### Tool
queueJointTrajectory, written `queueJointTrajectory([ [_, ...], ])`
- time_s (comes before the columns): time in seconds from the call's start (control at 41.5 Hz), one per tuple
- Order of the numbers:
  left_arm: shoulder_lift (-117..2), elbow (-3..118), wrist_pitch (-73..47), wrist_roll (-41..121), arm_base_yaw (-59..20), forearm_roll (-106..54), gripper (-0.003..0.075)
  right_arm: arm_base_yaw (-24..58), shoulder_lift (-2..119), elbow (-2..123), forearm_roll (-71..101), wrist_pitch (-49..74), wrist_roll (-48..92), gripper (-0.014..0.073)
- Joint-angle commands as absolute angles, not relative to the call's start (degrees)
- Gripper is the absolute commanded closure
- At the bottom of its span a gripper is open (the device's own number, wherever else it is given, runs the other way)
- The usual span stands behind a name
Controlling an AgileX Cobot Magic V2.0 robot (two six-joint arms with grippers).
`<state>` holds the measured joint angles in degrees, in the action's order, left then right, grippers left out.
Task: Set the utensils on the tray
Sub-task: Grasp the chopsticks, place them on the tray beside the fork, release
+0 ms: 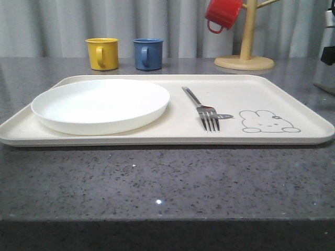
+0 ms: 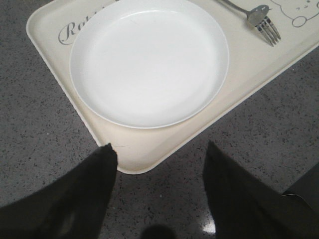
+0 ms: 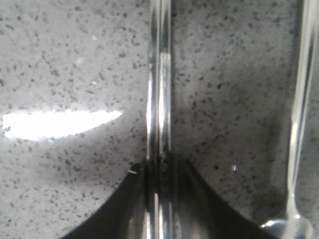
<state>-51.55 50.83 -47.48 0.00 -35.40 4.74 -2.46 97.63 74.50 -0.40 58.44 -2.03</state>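
The cream tray [image 1: 246, 94] lies across the grey counter with a grey rabbit drawing near its right end. A silver fork [image 1: 201, 109] rests on it, tines toward me, also seen in the left wrist view as fork [image 2: 259, 20]. My left gripper [image 2: 159, 146] is open, holding nothing, over the tray's near corner [image 2: 149, 149]. My right gripper [image 3: 159, 162] is shut on a pair of shiny chopsticks [image 3: 159, 74] just over the speckled counter. A spoon [image 3: 299, 114] lies beside them, its bowl close to the fingers.
A round white plate [image 1: 102, 104] takes up the tray's left half. Behind the tray stand a yellow mug [image 1: 102, 53] and a blue mug [image 1: 147, 53]. A red mug [image 1: 222, 14] hangs on a wooden mug tree [image 1: 246, 47] at the back right.
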Motion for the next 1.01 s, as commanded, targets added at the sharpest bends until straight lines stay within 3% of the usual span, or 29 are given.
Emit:
queueJointTrajectory([
  [0.0, -51.0, 52.5, -43.7, -0.5, -35.8, 4.9, 0.0334, -2.7, 95.9, 76.1, 0.4, 56.7, -1.4, 0.0539],
  [0.265, -51.0, 52.5, -43.7, -0.5, -35.8, 4.9, 0.0334, -0.7, 93.2, 76.3, 3.2, 59.6, -1.0, 0.0568],
  [0.65, -51.0, 52.5, -43.7, -0.5, -35.8, 4.9, 0.0334, 15.4, 90.3, 76.1, 17.1, 58.7, -1.1, 0.0568],
  [0.987, -51.0, 52.5, -43.7, -0.5, -35.8, 4.9, 0.0334, 16.8, 95.6, 76.1, 19.3, 51.4, -9.0, 0.0567],
])
